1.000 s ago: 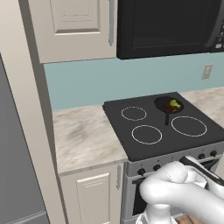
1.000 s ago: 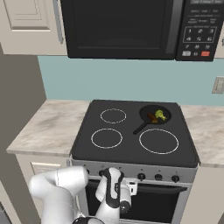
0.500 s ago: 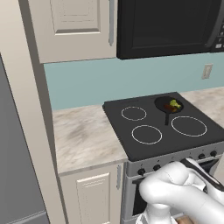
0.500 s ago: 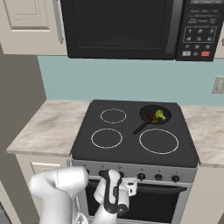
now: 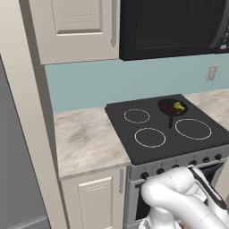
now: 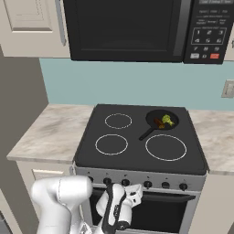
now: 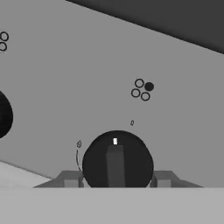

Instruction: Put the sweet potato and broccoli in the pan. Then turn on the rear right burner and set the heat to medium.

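Note:
The black pan (image 6: 161, 120) (image 5: 172, 107) sits on the cooktop's rear right burner and covers it. Inside it lie the yellow-green broccoli (image 6: 168, 119) (image 5: 179, 106) and, touching it, the reddish-brown sweet potato (image 6: 158, 122) (image 5: 173, 110). My gripper (image 7: 117, 177) (image 6: 131, 189) is low at the stove's front panel. It is shut on a round black knob (image 7: 117, 159), with one finger (image 7: 70, 178) on each side. The knob's white mark points up in the hand view.
A row of black knobs (image 6: 147, 184) runs along the stove's front panel above the oven door. The other three burners (image 6: 165, 147) are bare. Marble counter (image 6: 43, 132) flanks the stove, and a black microwave (image 6: 125, 27) hangs above it.
My hand has shifted only slightly at the front panel, still on the knob. The pan and the vegetables have not moved.

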Motion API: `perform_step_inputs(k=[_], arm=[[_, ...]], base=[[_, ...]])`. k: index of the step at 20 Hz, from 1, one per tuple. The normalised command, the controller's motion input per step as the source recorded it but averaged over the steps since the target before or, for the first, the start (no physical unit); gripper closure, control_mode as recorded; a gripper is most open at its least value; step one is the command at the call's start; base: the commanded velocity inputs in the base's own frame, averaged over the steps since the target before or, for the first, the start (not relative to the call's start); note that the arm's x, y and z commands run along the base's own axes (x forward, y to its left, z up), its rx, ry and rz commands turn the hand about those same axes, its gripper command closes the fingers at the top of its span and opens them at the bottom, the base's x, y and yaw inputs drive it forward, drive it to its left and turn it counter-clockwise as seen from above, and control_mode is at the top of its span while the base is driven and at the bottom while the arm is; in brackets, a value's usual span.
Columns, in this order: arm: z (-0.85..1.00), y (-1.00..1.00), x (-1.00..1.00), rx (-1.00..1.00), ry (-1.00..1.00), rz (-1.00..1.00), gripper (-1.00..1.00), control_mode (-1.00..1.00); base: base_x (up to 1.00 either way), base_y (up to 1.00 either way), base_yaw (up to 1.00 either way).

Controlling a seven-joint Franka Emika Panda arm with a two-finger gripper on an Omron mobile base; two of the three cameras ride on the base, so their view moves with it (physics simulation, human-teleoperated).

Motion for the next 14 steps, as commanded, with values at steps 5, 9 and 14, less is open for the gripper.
perform_step_inputs(k=[5, 9, 14], arm=[[0.19, 0.01, 0.00, -0.20, -0.06, 0.00, 1.00, -1.00], [0.08, 0.00, 0.00, -0.21, -0.01, 0.00, 1.00, -1.00], [0.00, 0.00, 0.00, -0.23, -0.01, -0.01, 1.00, -1.00]], base=[[0.00, 0.00, 0.00], [0.00, 0.00, 0.00], [0.00, 0.00, 0.00]])
